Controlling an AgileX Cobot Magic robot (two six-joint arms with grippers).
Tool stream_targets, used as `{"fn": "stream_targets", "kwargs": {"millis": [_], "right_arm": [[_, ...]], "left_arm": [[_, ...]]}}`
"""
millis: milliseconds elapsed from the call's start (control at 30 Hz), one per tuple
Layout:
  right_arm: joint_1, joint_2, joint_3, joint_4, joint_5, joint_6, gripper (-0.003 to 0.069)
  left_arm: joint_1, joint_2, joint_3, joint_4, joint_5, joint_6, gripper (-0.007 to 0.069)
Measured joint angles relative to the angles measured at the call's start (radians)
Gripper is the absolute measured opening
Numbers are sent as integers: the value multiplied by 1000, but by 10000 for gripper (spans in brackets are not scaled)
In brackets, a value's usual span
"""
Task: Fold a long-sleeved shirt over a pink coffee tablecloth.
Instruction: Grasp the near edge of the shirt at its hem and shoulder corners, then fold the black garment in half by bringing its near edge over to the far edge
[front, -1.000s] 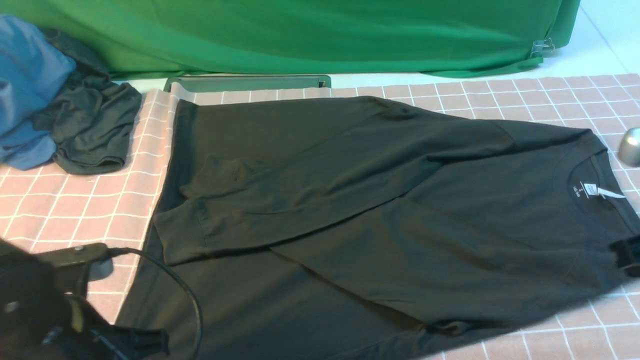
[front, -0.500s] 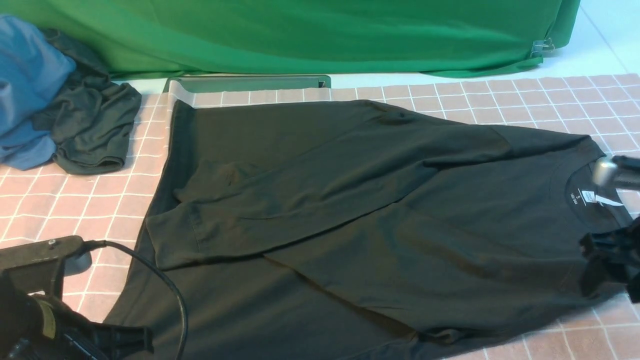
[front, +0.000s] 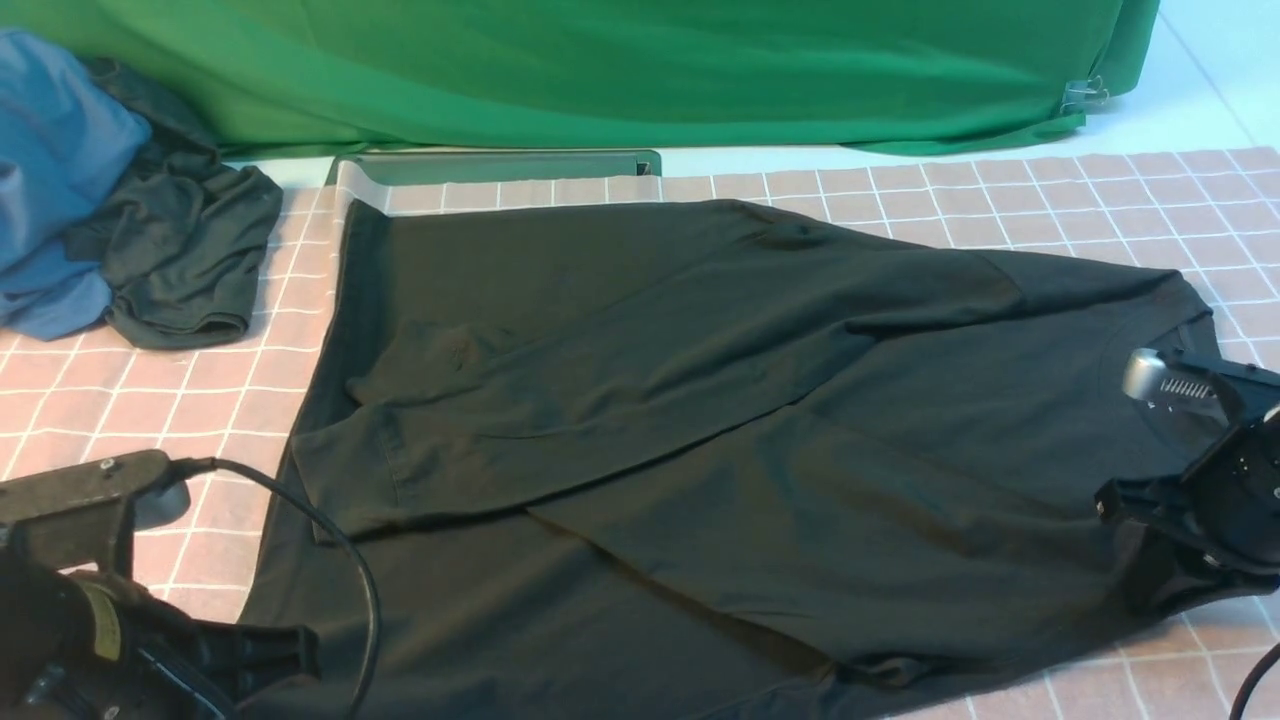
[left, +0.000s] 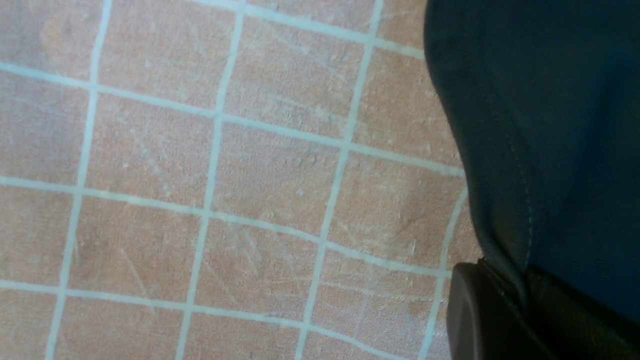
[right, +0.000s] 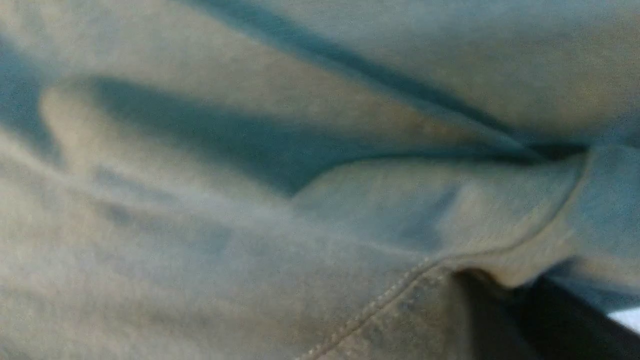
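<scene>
— Where does the large black soft-knit long-sleeved shirt (front: 700, 400) lie?

— Spread flat, with the dusty pink tablecloth (front: 1000, 200), gridded in thin white lines, under it and showing round its edges. Its sleeves are folded in across the body, one cuff close to the hem.

— And the left gripper (front: 300, 650)?

— At the shirt's hem corner, on the near side. The left wrist view shows its two black fingers (left: 475, 310) pressed together with the stitched hem edge pinched between them; the pink tablecloth (left: 200, 175) lies just past that edge.

— The right gripper (front: 1125, 505)?

— At the other end of the shirt, by the collar and shoulder. It covers the neckline, and the cloth under it is drawn up off the flat. In the right wrist view the shirt (right: 250, 225) fills nearly everything in soft folds, and a seam runs down to one dark finger (right: 550, 325). The other finger is hidden, but the fabric bunches over that one, so it reads as still closing on the shirt.

— What else is near?

— A crumpled dark grey-green garment (front: 180, 260) and a blue garment (front: 60, 150) lie together off the shirt's hem end, toward its far corner, apart from it. A plain bright green cloth (front: 600, 70) hangs beyond the shirt's far edge. A thin black cable (front: 350, 560) loops over the hem beside the left gripper.
</scene>
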Motion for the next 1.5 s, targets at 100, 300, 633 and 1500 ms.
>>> {"fn": "stream_targets", "kwargs": {"millis": [100, 300, 633, 1500], "right_arm": [[-9, -14, -5, -10, 23, -20, 48], [-78, -133, -19, -62, 97, -23, 48], [-121, -176, -20, -77, 180, -10, 48], [-116, 275, -970, -43, 416, 9, 45]], "left_arm": [[0, 0, -30, 8, 50, -15, 34], [0, 0, -86, 45, 131, -27, 34], [-1, 0, -93, 37, 147, -35, 34], [358, 805, -1112, -172, 43, 170, 33]]}}
